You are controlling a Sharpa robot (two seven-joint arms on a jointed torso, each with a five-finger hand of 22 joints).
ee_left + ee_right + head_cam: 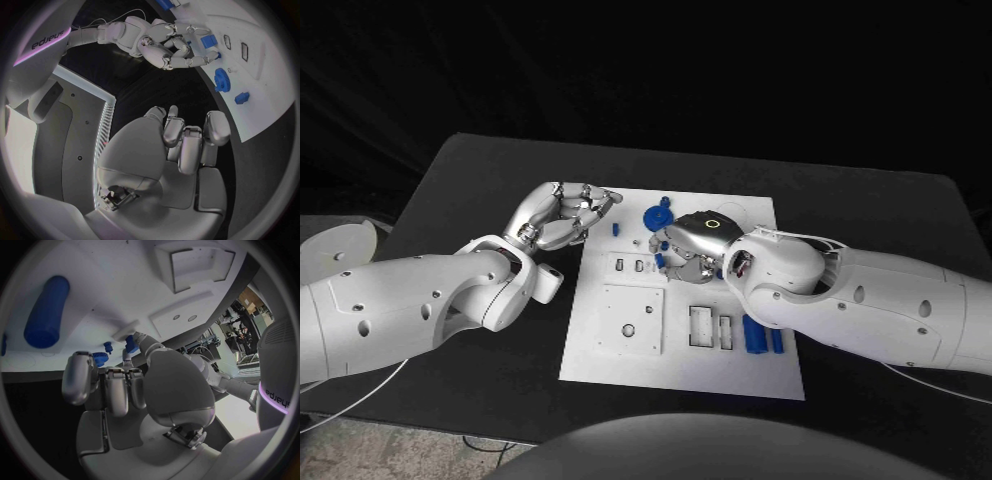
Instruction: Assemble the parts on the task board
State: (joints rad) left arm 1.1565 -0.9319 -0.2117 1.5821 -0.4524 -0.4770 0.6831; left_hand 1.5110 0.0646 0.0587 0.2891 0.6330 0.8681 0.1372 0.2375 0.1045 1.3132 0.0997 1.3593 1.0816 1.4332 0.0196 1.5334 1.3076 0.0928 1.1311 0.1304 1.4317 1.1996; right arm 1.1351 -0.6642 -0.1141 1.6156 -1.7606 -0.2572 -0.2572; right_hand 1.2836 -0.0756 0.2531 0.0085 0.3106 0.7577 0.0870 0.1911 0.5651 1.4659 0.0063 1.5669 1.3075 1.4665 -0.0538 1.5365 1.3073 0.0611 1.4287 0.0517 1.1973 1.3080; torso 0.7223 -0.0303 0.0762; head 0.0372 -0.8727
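The white task board (pixel 678 372) lies mid-table. My left hand (pixel 568 215) hovers at the board's far left edge with its fingers (pixel 187 142) curled in on nothing. My right hand (pixel 692 246) is low over the board's far middle; its fingers (pixel 106 385) are curled in and the thumb sticks out toward a small blue part (pixel 131 344). I see nothing in its grasp. A blue gear (pixel 656 216) stands just beyond it, also seen as the gear (pixel 222 80). A small blue peg (pixel 615 229) stands near the left hand. Two blue cylinders (pixel 764 340) lie by the board's right edge.
The board carries a raised square block (pixel 632 318) with a hole and several slots (pixel 711 328). A blue block (pixel 208 41) sits close by the right hand's fingertips. Black tabletop (pixel 473 180) surrounds the board. Both forearms reach in over the board's sides.
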